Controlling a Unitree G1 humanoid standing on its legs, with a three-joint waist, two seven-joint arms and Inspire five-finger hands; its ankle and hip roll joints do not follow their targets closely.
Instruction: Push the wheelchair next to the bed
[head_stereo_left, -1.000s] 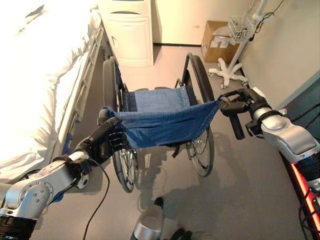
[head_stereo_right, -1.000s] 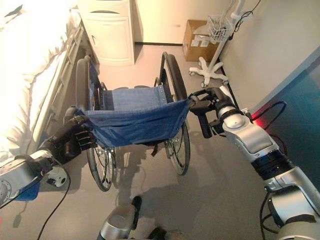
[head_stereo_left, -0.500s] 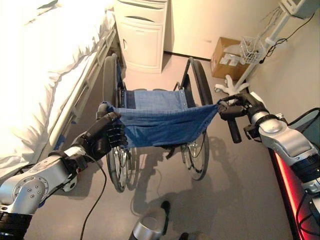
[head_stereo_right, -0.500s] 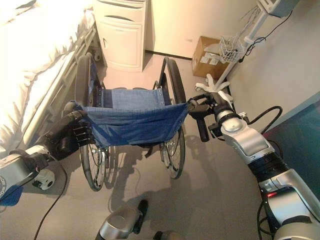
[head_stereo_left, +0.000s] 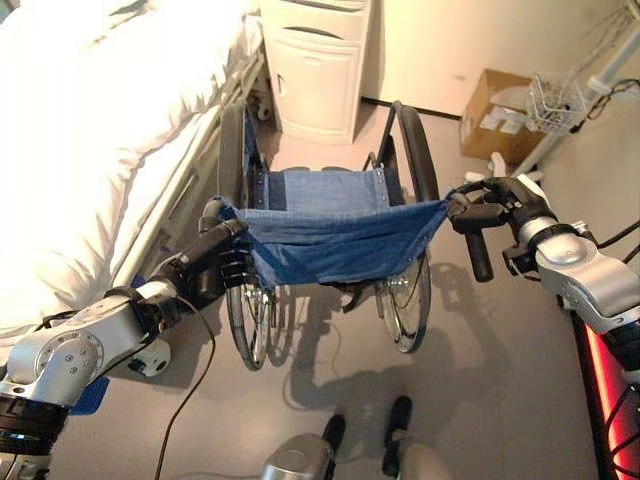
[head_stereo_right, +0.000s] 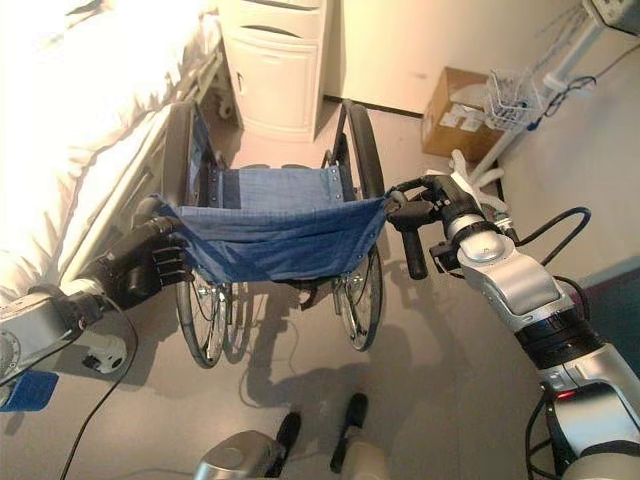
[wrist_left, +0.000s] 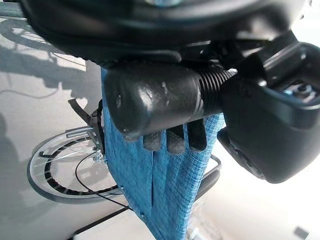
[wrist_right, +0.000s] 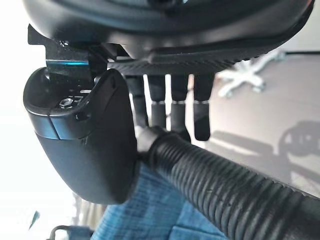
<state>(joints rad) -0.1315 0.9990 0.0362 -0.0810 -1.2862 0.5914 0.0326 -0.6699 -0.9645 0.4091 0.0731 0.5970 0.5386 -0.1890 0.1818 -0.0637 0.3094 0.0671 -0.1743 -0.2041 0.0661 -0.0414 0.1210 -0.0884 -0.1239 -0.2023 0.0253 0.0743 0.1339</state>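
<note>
My left hand (head_stereo_left: 215, 268) curled around the wheelchair's (head_stereo_left: 330, 235) left push handle (wrist_left: 160, 97); my right hand (head_stereo_left: 497, 196) wrapped its ribbed right handle (wrist_right: 220, 190). The chair stood just beside the bed (head_stereo_left: 90, 130), its seat partly hidden behind the blue backrest.

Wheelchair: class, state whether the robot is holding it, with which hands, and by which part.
Yes. The left hand and the right hand each curl round one of the black push handles at the back of the wheelchair, on either side of its blue backrest cloth.
</note>
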